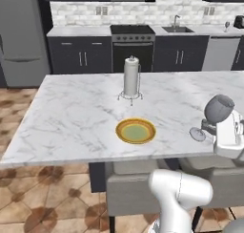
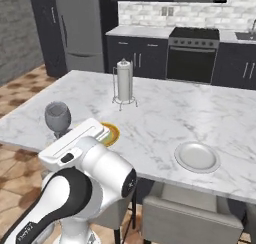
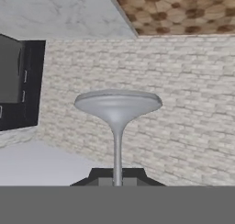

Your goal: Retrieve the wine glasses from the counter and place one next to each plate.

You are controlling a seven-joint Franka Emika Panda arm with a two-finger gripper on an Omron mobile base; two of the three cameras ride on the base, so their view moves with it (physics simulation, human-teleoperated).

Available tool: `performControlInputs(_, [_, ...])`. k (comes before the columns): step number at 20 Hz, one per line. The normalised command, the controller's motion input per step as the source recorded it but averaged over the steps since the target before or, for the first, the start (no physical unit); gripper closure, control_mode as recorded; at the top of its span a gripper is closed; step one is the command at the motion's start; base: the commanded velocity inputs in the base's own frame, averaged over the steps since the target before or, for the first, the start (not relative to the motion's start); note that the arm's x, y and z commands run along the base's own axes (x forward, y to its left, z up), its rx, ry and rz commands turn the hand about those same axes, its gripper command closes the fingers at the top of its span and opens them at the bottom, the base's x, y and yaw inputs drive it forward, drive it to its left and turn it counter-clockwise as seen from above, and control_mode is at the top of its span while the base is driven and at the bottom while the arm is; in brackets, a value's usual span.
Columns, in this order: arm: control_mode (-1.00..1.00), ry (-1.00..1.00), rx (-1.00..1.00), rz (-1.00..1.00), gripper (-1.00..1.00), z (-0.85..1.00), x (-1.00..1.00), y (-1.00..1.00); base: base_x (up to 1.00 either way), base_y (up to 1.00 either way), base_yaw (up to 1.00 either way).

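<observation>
The gripper [image 3: 117,182] is clamped on the stem of a wine glass [image 1: 217,111], held tilted above the island's [image 1: 71,112] near edge, right of the yellow plate [image 1: 136,131].

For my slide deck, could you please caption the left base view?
Gripper carries a wine glass sideways over the island beside the yellow plate.

arm [image 2: 85,183]: bent, hand turned sideways | jaws: closed on wine glass [image 1: 217,113] stem
</observation>
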Motion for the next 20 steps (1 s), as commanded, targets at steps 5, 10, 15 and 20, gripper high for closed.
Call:
performControlInputs(5, [1.0, 0.0, 0.0, 0.0, 1.0, 0.0, 0.0, 0.0, 0.77, -0.46, 0.39])
performControlInputs(10, [1.0, 0.0, 0.0, 0.0, 1.0, 0.0, 0.0, 0.0, 0.73, -0.27, 0.24])
performControlInputs(15, [-1.0, 0.0, 0.0, -0.01, 1.0, -0.04, 0.11, -0.02, 0.41, -0.12, 0.06])
performControlInputs(20, [-1.0, -0.03, 0.0, -0.11, 1.0, -0.24, 0.58, -0.31, 0.0, 0.0, 0.0])
